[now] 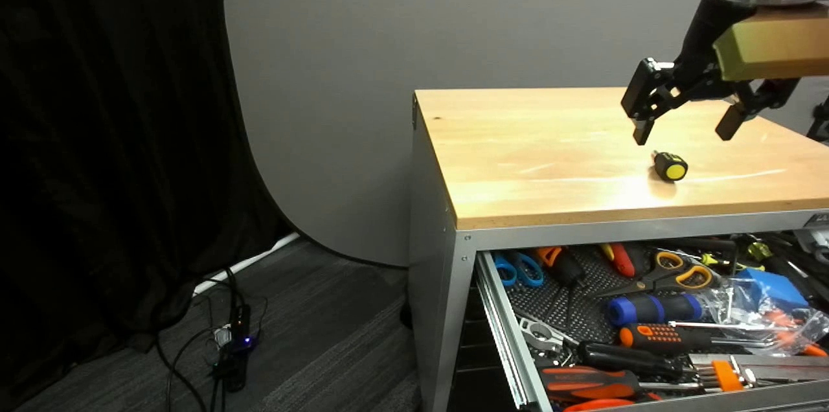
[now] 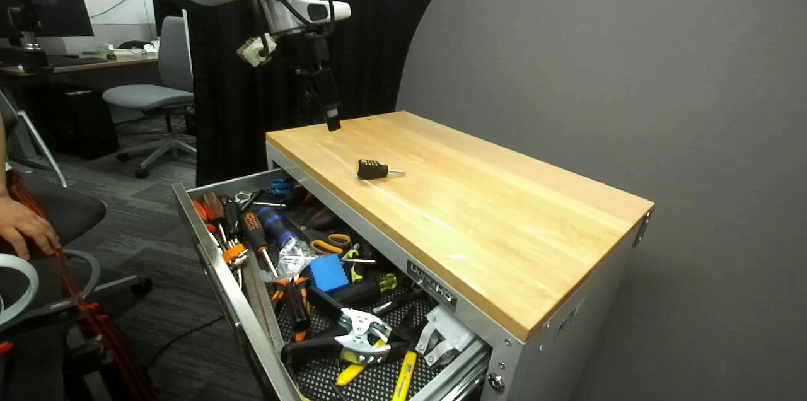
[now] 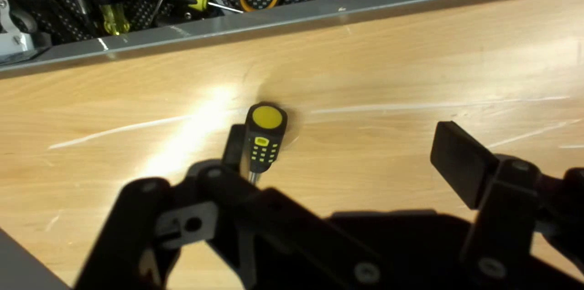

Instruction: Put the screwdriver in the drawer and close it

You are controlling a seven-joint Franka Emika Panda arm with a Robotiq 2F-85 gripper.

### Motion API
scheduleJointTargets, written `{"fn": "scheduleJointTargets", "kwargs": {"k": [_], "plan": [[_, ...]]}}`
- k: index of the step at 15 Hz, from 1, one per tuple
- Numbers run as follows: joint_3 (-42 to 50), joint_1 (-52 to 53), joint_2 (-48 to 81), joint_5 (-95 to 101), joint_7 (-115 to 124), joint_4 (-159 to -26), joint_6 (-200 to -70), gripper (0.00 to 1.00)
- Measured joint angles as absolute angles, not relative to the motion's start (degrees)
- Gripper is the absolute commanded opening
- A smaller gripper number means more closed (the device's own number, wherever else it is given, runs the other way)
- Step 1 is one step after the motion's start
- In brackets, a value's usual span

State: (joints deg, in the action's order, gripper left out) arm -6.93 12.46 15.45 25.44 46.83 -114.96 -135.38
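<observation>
The hand (image 1: 684, 131), its jaws spread wide and holding nothing, hangs above the worktop (image 1: 518, 146), where the screwdriver (image 2: 372, 169) lies on its side. In the wrist view the hand covers the screwdriver's tip; both exterior views crop the pulled-out drawer (image 2: 220, 281), where crumpled plastic (image 1: 730, 302) obscures whatever lies beneath.

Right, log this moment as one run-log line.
tool: open, empty, above wooden tabletop | stubby screwdriver: lying on tabletop, ungrasped | top drawer: pulled open | remaining: grasp, placement in drawer, closing
</observation>
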Motion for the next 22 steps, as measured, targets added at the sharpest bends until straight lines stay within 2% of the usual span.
{"fn": "scheduleJointTargets", "kwargs": {"k": [11, 22], "plan": [[-1.9, 16.5, 18.8, 38.6, 65.6, -112.9, -136.6, 1.0], [-1.0, 16.1, 24.6, 36.5, 65.7, -108.9, -136.1, 1.0]]}}
